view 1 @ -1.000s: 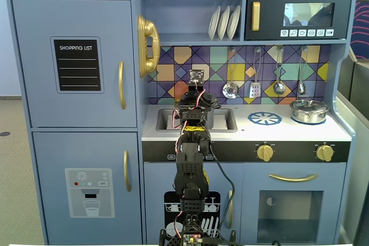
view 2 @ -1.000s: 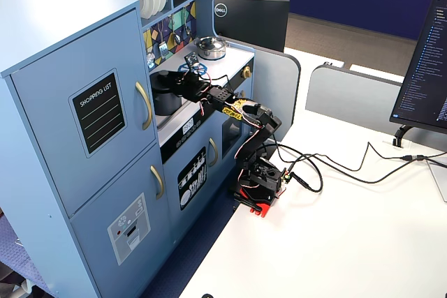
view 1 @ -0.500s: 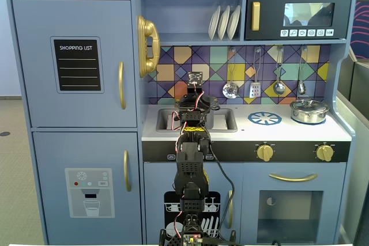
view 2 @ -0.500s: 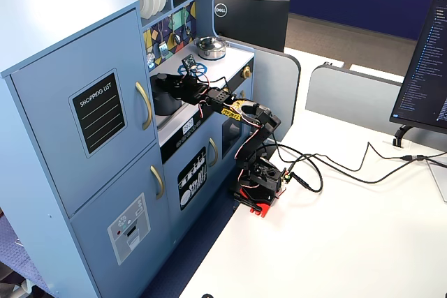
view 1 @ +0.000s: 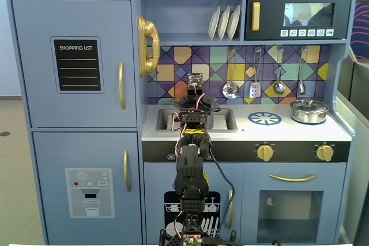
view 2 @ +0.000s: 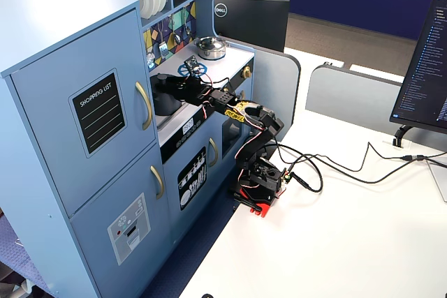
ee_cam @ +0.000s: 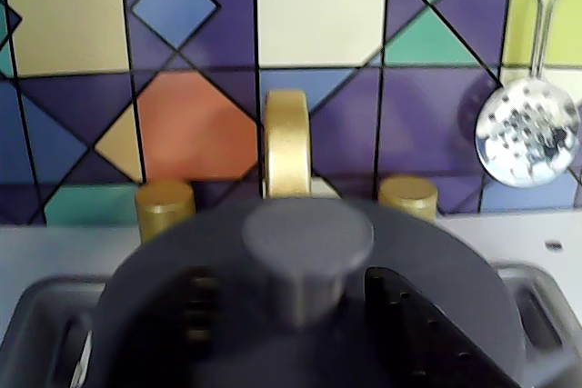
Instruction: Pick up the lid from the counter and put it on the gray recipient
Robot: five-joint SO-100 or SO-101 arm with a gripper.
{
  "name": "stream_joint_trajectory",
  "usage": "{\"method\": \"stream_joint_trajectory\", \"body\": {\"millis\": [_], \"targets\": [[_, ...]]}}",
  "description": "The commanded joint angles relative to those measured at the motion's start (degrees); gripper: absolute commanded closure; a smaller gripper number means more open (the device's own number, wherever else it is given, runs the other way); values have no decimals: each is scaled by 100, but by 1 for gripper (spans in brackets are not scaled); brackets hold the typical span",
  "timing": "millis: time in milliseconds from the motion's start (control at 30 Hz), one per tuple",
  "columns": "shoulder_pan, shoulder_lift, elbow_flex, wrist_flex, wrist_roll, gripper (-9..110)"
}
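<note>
The dark gray lid (ee_cam: 173, 265) with its round knob (ee_cam: 307, 235) fills the lower wrist view, level over the sink basin (ee_cam: 36, 315). My gripper (ee_cam: 300, 304) straddles the knob's stem. The right finger (ee_cam: 405, 315) is close to the stem and the left finger (ee_cam: 202, 302) stands apart from it, so the jaws are open. In a fixed view the lid (view 2: 166, 79) tops the gray pot (view 2: 164, 102), with the gripper (view 2: 183, 90) over it. In the front fixed view the arm (view 1: 190, 165) hides the pot and lid, and the gripper (view 1: 195, 105) is above the sink (view 1: 226, 120).
The gold faucet (ee_cam: 287, 143) and two gold taps stand just behind the lid. A shiny silver pot (view 1: 309, 110) sits at the right of the white counter (view 1: 288, 132), beside the blue burner (view 1: 264, 118). Utensils (view 1: 230, 89) hang on the tiled wall.
</note>
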Motion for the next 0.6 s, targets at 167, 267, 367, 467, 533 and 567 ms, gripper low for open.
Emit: {"method": "stream_joint_trajectory", "body": {"millis": [167, 267, 367, 467, 533, 567], "targets": [[158, 1802, -563, 2399, 53, 85], [105, 2663, -589, 3683, 176, 89], [0, 3463, -185, 4799, 220, 97], [158, 4201, 756, 5159, 343, 101], [299, 4535, 1415, 5177, 448, 101], [316, 4658, 1731, 5133, 519, 101]]}}
